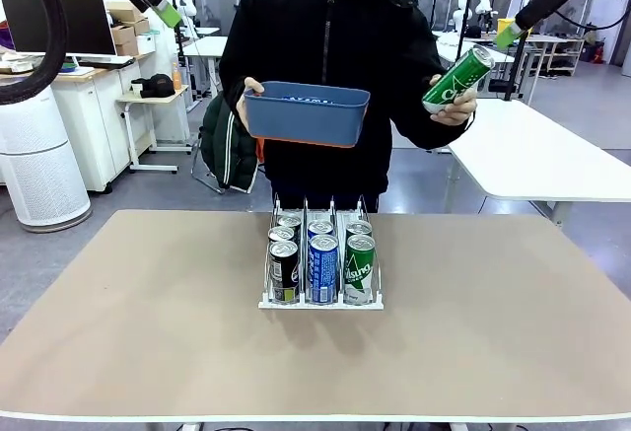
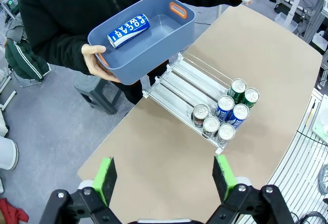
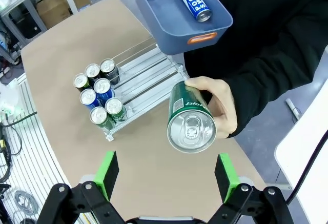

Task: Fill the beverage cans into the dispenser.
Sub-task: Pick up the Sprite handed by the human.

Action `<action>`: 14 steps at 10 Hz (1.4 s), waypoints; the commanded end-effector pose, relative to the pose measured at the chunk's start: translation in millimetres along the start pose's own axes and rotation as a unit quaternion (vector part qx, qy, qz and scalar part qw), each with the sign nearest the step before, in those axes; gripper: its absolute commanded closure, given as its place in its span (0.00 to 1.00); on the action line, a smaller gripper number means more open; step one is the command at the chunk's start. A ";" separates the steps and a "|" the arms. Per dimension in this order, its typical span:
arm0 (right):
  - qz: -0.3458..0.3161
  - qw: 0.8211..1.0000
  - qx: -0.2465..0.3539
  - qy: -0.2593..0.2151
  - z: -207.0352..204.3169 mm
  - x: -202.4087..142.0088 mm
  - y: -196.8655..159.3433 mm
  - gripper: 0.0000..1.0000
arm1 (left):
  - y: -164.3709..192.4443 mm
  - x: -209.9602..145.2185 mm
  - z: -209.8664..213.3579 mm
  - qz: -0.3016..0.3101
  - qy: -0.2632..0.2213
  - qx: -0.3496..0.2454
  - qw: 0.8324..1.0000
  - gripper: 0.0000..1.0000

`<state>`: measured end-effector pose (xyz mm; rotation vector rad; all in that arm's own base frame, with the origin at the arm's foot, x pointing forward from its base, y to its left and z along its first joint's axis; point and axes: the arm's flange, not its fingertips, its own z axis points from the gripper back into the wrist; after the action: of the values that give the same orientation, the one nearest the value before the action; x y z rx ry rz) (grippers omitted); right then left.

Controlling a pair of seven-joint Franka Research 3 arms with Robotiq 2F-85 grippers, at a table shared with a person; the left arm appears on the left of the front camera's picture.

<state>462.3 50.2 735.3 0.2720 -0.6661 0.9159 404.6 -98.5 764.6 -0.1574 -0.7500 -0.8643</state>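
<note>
Person's hand (image 3: 221, 103) offers green can (image 3: 190, 124) top-first to right gripper (image 3: 167, 175), prob. for handoff; jaws spread, empty. Left gripper (image 2: 165, 177) likewise. Dispenser (image 2: 189, 80) mid-worktop (image 2: 169, 147), seven cans (image 2: 225, 114) at front.

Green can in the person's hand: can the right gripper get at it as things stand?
Probably yes. The person's hand holds the green can out in the air, its top facing the right gripper, whose jaws stand open. Nothing lies between them. The hand wraps one side, so grip room is tight.
</note>
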 end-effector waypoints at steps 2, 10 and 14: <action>-0.004 1.000 -0.008 0.020 -19.4 6.4 -1.6 0.00 | 0.3 -1.4 1.0 0.001 0.002 -0.001 1.000 0.00; 0.021 1.000 0.005 0.015 -27.9 7.9 -14.2 0.00 | 0.3 -1.4 1.0 0.001 0.002 -0.001 1.000 0.00; 0.016 0.999 0.035 0.014 -41.8 17.6 -30.9 0.00 | 0.3 -1.4 1.0 0.001 0.002 -0.001 1.000 0.00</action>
<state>503.4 67.0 712.8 0.2716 -0.6239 0.9512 404.6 -98.5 764.6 -0.1574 -0.7500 -0.8643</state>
